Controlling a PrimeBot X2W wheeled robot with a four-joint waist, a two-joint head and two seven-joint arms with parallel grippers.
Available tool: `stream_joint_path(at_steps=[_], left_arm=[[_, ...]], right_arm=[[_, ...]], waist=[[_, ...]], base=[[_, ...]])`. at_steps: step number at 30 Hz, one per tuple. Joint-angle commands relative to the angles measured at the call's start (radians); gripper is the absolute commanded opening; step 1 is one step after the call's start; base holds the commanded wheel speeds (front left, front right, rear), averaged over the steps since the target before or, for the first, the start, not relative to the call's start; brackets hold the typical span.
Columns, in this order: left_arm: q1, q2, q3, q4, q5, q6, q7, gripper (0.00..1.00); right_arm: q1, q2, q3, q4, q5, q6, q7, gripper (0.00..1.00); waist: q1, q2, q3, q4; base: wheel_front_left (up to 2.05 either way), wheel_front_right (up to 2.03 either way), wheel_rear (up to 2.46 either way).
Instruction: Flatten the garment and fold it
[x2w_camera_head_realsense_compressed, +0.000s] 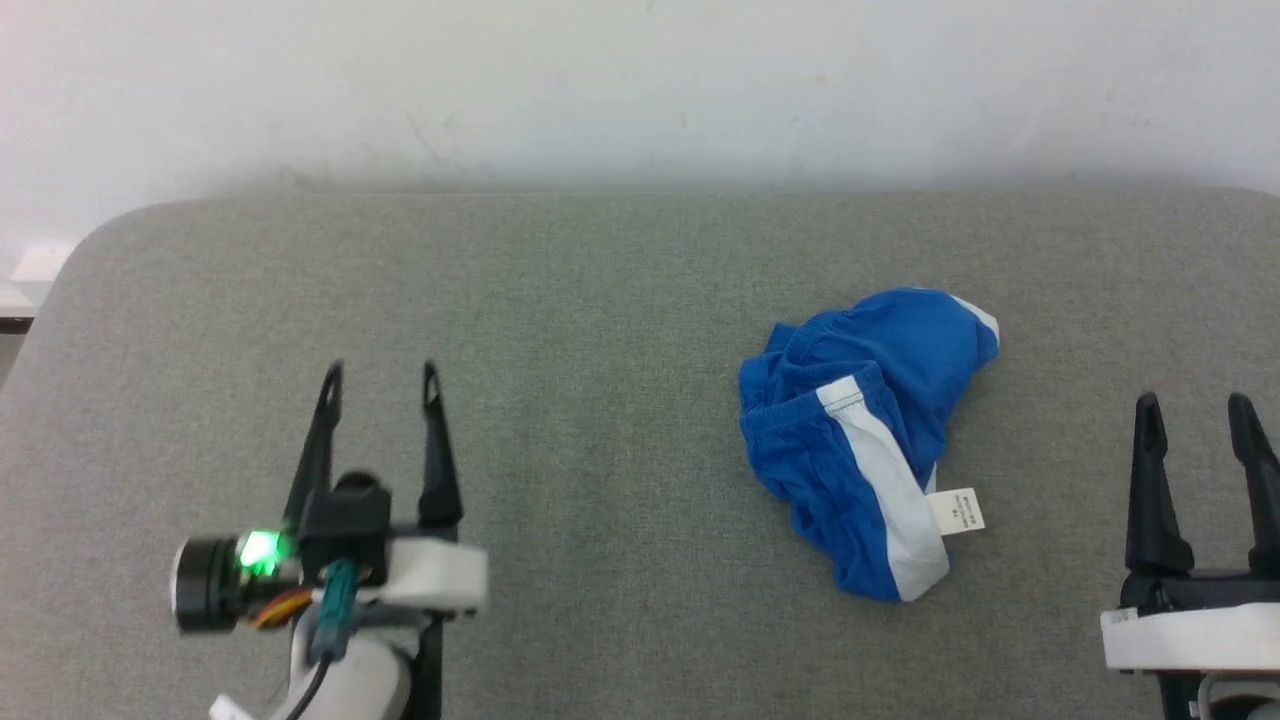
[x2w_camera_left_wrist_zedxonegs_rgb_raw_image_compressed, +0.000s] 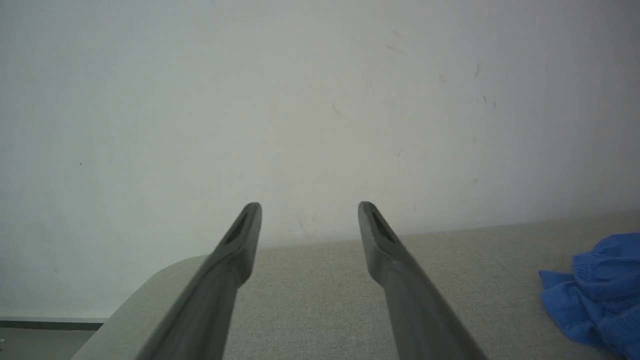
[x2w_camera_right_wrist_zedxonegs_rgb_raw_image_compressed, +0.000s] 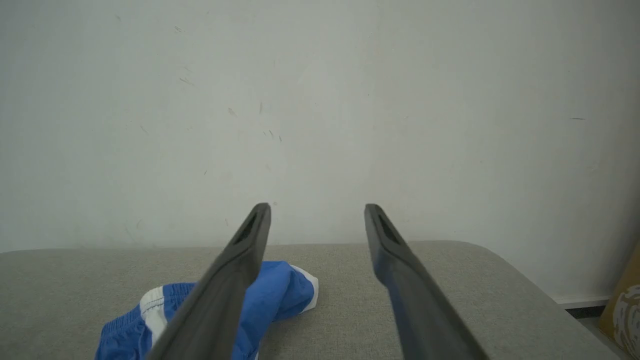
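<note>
Left gripper (x2w_camera_head_realsense_compressed: 381, 372): fingers spread, nothing between them, over the near-left of the grey padded table (x2w_camera_head_realsense_compressed: 600, 300). Green light (x2w_camera_head_realsense_compressed: 258, 550) lit on its wrist. In the left wrist view the left gripper (x2w_camera_left_wrist_zedxonegs_rgb_raw_image_compressed: 310, 207) points at the far table edge and the white wall (x2w_camera_left_wrist_zedxonegs_rgb_raw_image_compressed: 320, 100), gap bare.

Right gripper (x2w_camera_head_realsense_compressed: 1193, 402): also released, fingers apart, holding nothing, at the near-right edge of the table. In the right wrist view the right gripper (x2w_camera_right_wrist_zedxonegs_rgb_raw_image_compressed: 317, 207) has table, wall and part of the blue garment in view between its fingers.

The garment (x2w_camera_head_realsense_compressed: 860, 440) lies crumpled on the table, right of centre, near the right gripper but not touching it, well apart from the left one. Blue cloth bunched in a heap, a white stripe (x2w_camera_head_realsense_compressed: 885, 470) running down its near side, a small white label tag (x2w_camera_head_realsense_compressed: 957, 511) sticking out at the near-right. Not flattened, not folded.

The left wrist view catches the garment (x2w_camera_left_wrist_zedxonegs_rgb_raw_image_compressed: 600, 290) at its right edge. In the right wrist view the garment (x2w_camera_right_wrist_zedxonegs_rgb_raw_image_compressed: 280, 295) is partly behind the left-hand finger.
</note>
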Motion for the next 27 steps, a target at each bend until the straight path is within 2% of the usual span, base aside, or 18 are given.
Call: stream_joint_path(at_steps=[1,4,8,14,18,22,27], left_arm=[[0.027,-0.006,0.015,-0.005,0.012,-0.001,-0.005,1.00],[0.100,-0.027,0.068,-0.011,0.037,-0.040,-0.005,1.00],[0.155,-0.060,0.124,-0.012,0.066,-0.112,-0.005,1.00],[0.112,-0.096,0.179,-0.006,0.116,-0.234,-0.005,1.00],[-0.018,-0.100,0.185,0.031,0.123,-0.351,-0.005,1.00],[-0.183,-0.093,0.142,0.140,0.115,-0.486,0.004,1.00],[-0.388,-0.108,0.062,0.268,0.082,-0.649,0.153,1.00]], right_arm=[[0.015,0.002,0.002,0.004,0.002,-0.002,-0.005,1.00],[0.033,0.002,0.004,0.014,0.005,-0.002,-0.005,1.00],[0.047,0.002,0.004,0.020,0.010,-0.002,-0.005,1.00],[0.039,0.002,0.009,0.019,0.011,-0.002,-0.005,1.00],[0.025,0.002,0.015,0.015,0.002,-0.002,-0.005,1.00],[0.017,0.002,0.025,0.015,-0.002,-0.002,-0.005,1.00],[0.011,0.002,0.039,0.017,-0.005,-0.002,-0.005,1.00]], waist=[[0.0001,0.0000,-0.004,0.001],[0.0001,0.0000,-0.012,0.001],[0.0001,0.0000,-0.019,-0.001],[0.0001,0.0000,-0.018,-0.010],[0.0001,0.0000,-0.018,-0.014],[0.0001,0.0000,-0.020,-0.030],[0.0001,0.0000,-0.007,-0.060]], base=[[0.00,0.00,0.00],[0.00,0.00,0.00],[0.00,0.00,0.00],[0.00,0.00,0.00],[0.00,0.00,0.00],[0.00,0.00,0.00],[0.00,0.00,0.00]])
